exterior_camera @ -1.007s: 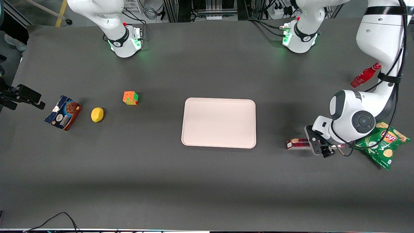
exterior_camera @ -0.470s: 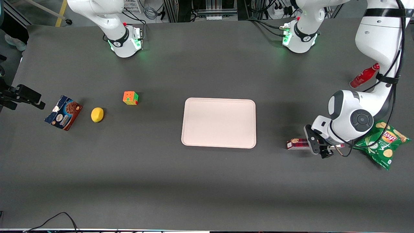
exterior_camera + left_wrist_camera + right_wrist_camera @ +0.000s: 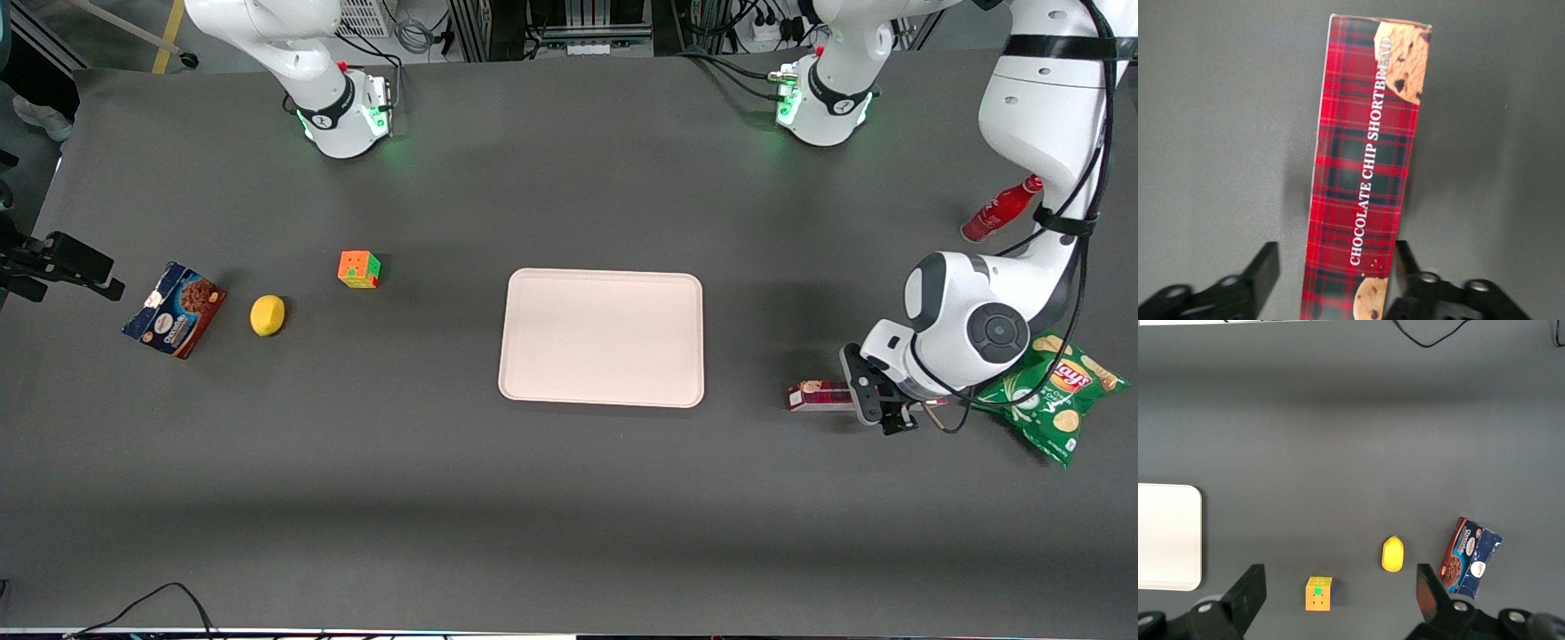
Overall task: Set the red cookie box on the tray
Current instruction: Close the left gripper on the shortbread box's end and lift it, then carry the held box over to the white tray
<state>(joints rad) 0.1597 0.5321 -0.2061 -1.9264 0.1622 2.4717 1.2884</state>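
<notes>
The red cookie box [image 3: 816, 395] lies flat on the dark table toward the working arm's end, beside the tray [image 3: 601, 338], with a gap between them. In the left wrist view the box [image 3: 1365, 167] is a long tartan carton with cookie pictures. My left gripper [image 3: 877, 402] is low over the box end that lies away from the tray. It is open [image 3: 1335, 259], with one finger on each long side of the box. One finger is close against the carton and the other stands a little off it. The tray, pale pinkish-beige, also shows in the right wrist view [image 3: 1165, 537].
A green chips bag [image 3: 1053, 391] lies right beside my arm, and a red bottle [image 3: 1000, 209] lies farther from the camera. Toward the parked arm's end are a Rubik's cube [image 3: 358, 268], a lemon [image 3: 268, 315] and a blue-and-brown cookie box [image 3: 174, 308].
My left arm's upper links have shifted slightly. The gripper has stayed low over the red cookie box, and the box has not moved.
</notes>
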